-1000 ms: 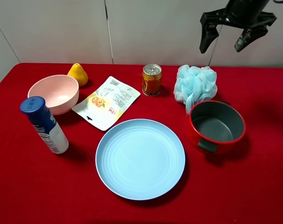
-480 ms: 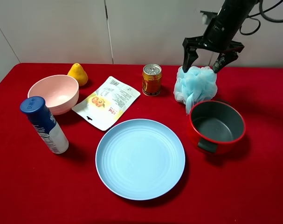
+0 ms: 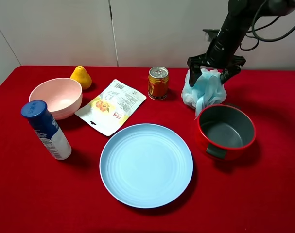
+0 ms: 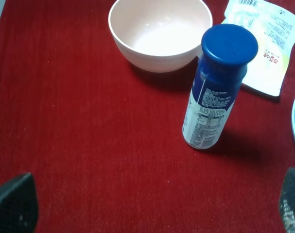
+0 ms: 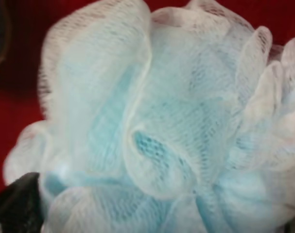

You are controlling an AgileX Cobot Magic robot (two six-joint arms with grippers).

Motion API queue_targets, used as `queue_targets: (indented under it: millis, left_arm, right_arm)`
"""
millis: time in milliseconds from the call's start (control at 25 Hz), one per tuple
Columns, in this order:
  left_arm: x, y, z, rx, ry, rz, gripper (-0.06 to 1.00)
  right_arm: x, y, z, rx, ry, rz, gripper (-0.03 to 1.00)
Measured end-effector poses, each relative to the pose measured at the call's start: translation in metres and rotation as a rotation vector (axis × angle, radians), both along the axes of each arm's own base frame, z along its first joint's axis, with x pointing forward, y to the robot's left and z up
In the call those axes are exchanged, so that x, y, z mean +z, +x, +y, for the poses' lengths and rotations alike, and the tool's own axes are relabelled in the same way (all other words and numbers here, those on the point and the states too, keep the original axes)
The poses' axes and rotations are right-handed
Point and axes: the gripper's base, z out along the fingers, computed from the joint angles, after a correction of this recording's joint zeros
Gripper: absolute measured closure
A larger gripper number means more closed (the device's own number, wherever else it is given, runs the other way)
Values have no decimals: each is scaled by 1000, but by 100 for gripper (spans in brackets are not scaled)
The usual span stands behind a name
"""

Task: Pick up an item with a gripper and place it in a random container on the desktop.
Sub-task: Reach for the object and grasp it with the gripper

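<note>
At the back of the table [image 3: 264,194], bath pouf [image 3: 204,92] sits just behind red pot [image 3: 226,130]. The right gripper [image 3: 211,73] is down over it, jaws spread, one on each side. Right wrist view shows mostly netting, with dark fingertips [image 5: 13,204] at the edges. The left gripper [image 4: 152,206], jaws spread wide, shows only in the left wrist view. That view also shows the blue-capped bottle [image 4: 216,92], small print unreadable, and the pouch [image 4: 264,46] with barcode and red characters. Can [image 3: 158,83] label illegible.
</note>
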Motion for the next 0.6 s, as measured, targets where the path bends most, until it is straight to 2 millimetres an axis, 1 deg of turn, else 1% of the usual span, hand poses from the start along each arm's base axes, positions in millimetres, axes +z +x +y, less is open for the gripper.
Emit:
queue_targets:
  millis: [320, 600]
  left_arm:
    - [0, 0, 0, 0, 0, 0, -5]
    - [0, 0, 0, 0, 0, 0, -5]
  right_arm:
    - [-28, 10, -1, -10, -33, -26, 28]
    - [-49, 13, -1, -9, -43, -11, 28]
